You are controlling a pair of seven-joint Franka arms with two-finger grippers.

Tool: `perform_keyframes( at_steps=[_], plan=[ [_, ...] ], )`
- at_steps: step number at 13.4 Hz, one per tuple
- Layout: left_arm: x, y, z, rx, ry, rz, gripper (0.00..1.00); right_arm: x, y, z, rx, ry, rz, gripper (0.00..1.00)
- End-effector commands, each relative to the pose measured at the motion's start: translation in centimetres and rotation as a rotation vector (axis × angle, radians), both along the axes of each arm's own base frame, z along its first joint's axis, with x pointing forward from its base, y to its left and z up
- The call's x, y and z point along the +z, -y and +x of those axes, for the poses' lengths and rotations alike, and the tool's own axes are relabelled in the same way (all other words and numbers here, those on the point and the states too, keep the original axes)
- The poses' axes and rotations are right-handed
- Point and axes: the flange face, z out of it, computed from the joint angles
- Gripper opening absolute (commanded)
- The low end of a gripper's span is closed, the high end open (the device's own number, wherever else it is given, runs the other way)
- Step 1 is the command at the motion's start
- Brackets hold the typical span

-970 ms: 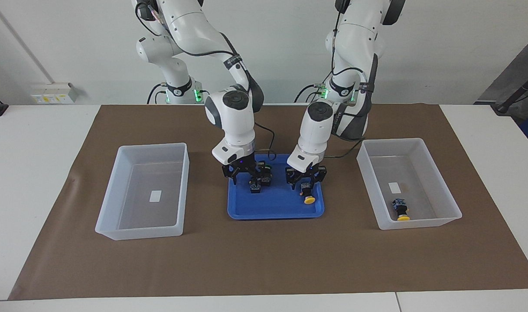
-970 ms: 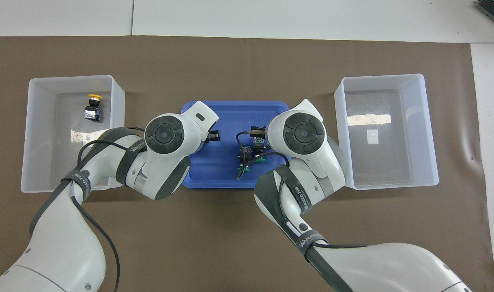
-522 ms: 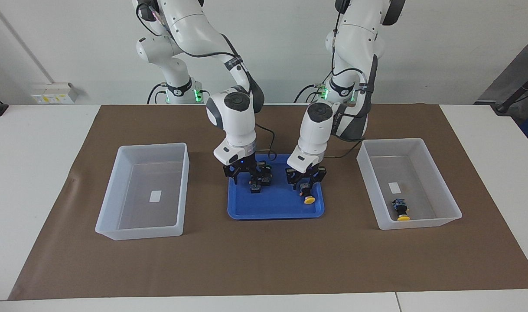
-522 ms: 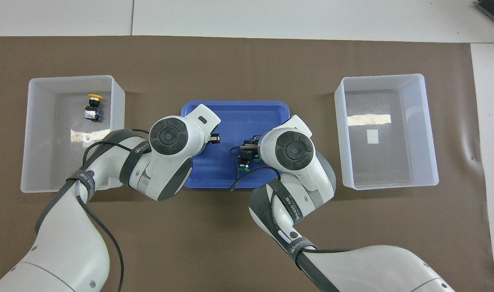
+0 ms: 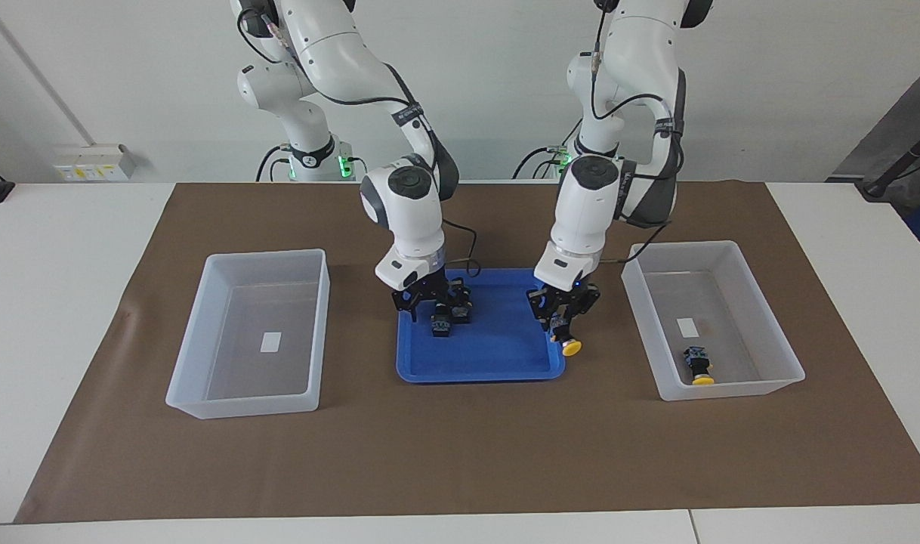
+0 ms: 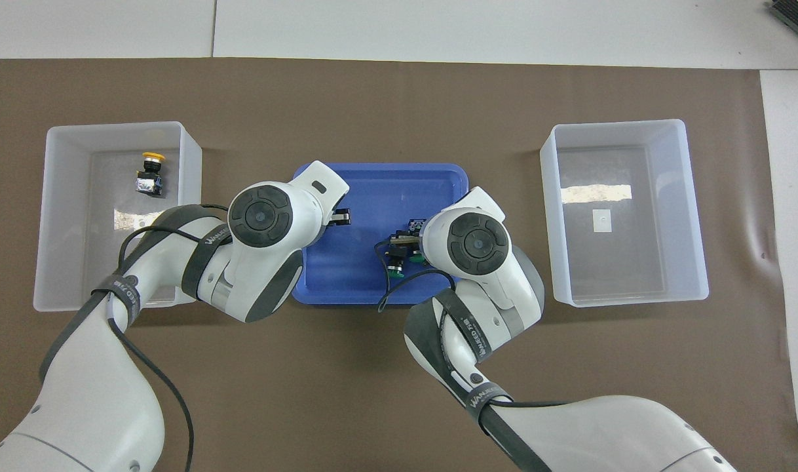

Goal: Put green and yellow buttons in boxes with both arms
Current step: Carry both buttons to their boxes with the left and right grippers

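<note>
My left gripper (image 5: pixel 563 316) is shut on a yellow button (image 5: pixel 571 347) and holds it in the air over the blue tray's edge (image 5: pixel 558 370), toward the left arm's box (image 5: pixel 762 321). In the overhead view the left wrist hides that button. A second yellow button (image 5: pixel 701 368) lies in that box (image 6: pixel 58 216) and also shows from overhead (image 6: pixel 149 174). My right gripper (image 5: pixel 428 304) is low in the tray, open at a green button (image 5: pixel 439 326), which shows from overhead (image 6: pixel 394 263). The other green button (image 5: pixel 462 308) lies beside it.
The shallow blue tray (image 6: pixel 379 187) sits mid-table between the two boxes on a brown mat. The box (image 5: pixel 203 363) at the right arm's end holds only a white label (image 6: pixel 602 220). Cables hang from both wrists.
My left gripper has lifted the yellow button out of the tray and carried it toward the left arm's box. My right gripper has stayed low in the tray and barely shifted.
</note>
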Motion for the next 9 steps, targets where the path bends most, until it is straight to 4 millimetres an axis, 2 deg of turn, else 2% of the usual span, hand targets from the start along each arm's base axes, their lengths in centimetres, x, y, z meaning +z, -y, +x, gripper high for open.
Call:
perform_keyframes(
  at_steps=[1,3,8,9],
  plan=[
    [1.8,-4.7,0.0,-0.045,-0.016,0.066,0.00,0.2,0.3,0.1,0.007,-0.004,-0.009,0.79],
    [3.1,-8.4,0.7,-0.070,-0.002,0.087,0.00,-0.1,0.0,0.0,-0.041,0.023,0.028,0.79],
    [3.6,-16.3,2.2,-0.154,0.028,0.128,0.00,-1.4,-0.7,-0.8,-0.066,0.004,0.027,0.78],
    [3.4,-17.7,2.3,-0.168,0.033,0.132,0.00,-1.4,-0.7,-0.7,-0.066,0.011,0.032,0.69]
  ],
)
